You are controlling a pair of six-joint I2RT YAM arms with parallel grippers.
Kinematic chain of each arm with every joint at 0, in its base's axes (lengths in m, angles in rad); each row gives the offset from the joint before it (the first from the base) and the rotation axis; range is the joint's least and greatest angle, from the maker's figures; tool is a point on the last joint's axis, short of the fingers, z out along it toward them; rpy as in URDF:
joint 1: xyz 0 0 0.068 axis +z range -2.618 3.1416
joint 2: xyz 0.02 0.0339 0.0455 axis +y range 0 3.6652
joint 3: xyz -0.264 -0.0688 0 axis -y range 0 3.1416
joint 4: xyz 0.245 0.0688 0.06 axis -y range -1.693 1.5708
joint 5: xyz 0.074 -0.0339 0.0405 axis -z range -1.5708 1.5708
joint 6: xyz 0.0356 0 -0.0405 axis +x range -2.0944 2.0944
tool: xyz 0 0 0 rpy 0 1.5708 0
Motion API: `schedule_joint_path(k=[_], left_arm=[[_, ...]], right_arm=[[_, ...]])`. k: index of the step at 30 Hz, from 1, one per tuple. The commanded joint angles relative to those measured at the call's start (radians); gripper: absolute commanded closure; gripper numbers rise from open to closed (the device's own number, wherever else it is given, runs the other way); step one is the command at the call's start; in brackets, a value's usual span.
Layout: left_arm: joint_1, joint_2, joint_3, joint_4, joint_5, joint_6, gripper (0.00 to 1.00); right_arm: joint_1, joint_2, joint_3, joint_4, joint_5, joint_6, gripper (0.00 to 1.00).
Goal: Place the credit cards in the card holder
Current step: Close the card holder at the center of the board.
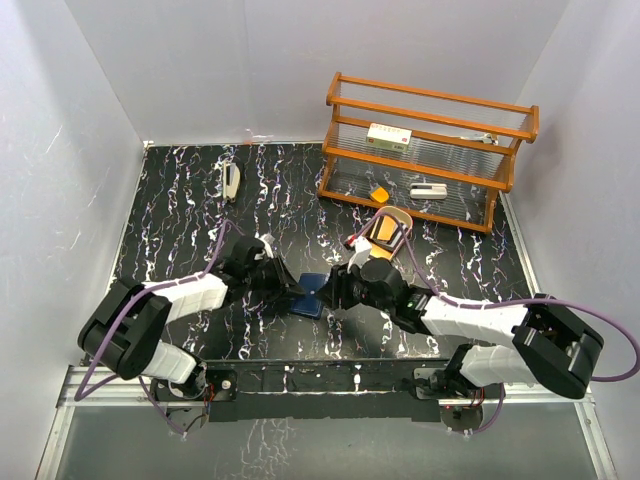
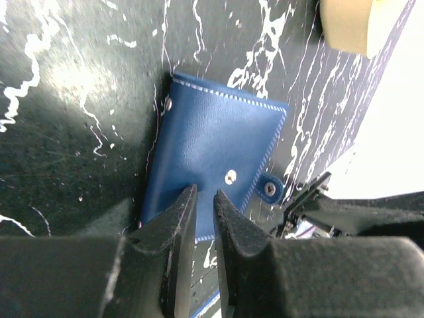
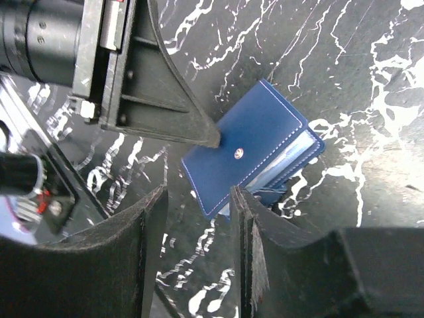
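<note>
The navy-blue card holder (image 1: 312,293) lies folded on the black marbled table between my two grippers. It also shows in the left wrist view (image 2: 212,149) and the right wrist view (image 3: 255,149), with its snap tab (image 2: 270,189) loose. My left gripper (image 2: 204,193) is nearly shut with a thin empty gap, its tips resting on the cover near the snap. My right gripper (image 3: 197,199) is open, above the holder's near corner, one finger (image 3: 242,212) beside its open edge. Cards (image 1: 386,231) stand in the gold oval tray (image 1: 401,214) behind.
A wooden rack (image 1: 430,150) with wire-mesh shelves and small items stands at the back right. A white object (image 1: 231,182) lies at the back left. The cream tray rim (image 2: 358,23) shows at the top right of the left wrist view. White walls enclose the table.
</note>
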Motion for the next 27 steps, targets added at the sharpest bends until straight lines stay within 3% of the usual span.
schedule_joint_path(k=[1, 13, 27], left_arm=[[0.002, -0.039, 0.046, -0.072, -0.082, 0.035, 0.84], [0.002, 0.116, 0.047, 0.003, -0.03, 0.064, 0.83], [-0.001, 0.079, -0.012, 0.025, -0.036, 0.023, 0.82]], right_arm=[[0.003, -0.03, 0.068, -0.094, 0.066, 0.263, 0.6], [0.004, -0.011, 0.033, -0.098, 0.182, 0.413, 0.5], [0.003, 0.07, 0.014, -0.047, 0.18, 0.521, 0.58]])
